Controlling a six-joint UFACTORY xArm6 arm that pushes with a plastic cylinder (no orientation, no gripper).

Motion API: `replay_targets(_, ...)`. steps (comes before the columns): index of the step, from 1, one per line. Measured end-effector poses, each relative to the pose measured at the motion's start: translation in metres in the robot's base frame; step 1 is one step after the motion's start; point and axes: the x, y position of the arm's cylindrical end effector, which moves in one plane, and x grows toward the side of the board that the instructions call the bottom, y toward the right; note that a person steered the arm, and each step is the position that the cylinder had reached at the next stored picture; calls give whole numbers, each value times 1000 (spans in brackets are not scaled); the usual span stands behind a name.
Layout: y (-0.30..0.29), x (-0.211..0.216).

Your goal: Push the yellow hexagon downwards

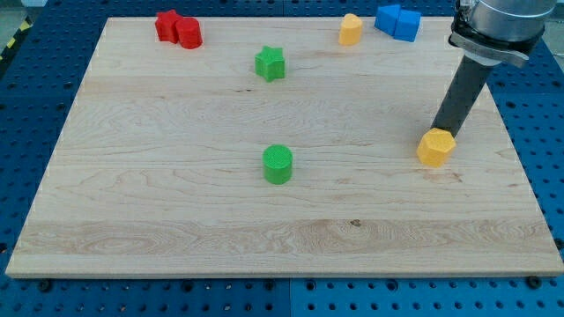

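Tip [438, 129] of my rod touches the yellow hexagon [436, 147] on its upper side. No claw on it, just the bare rod holding nothing. Hexagon sits on the wooden board [176, 202], far right of the green cylinder [278, 164].

This looks like a robotics lab bench. A plain wooden board [176, 202] lies on a blue metal table [538, 176] pierced by a regular grid of mounting holes, the kind used for fixing test rigs. A yellow-and-black hazard strip [11, 40] runs along the far left edge. An industrial arm [498, 22] reaches in from the far right.
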Motion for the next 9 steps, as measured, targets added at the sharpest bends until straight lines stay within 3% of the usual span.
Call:
replay_targets(2, -24, 2)
replay_targets(5, -27, 40)
replay_targets(7, 0, 2)
replay_targets(8, 51, 43)
replay_targets(9, 65, 109)
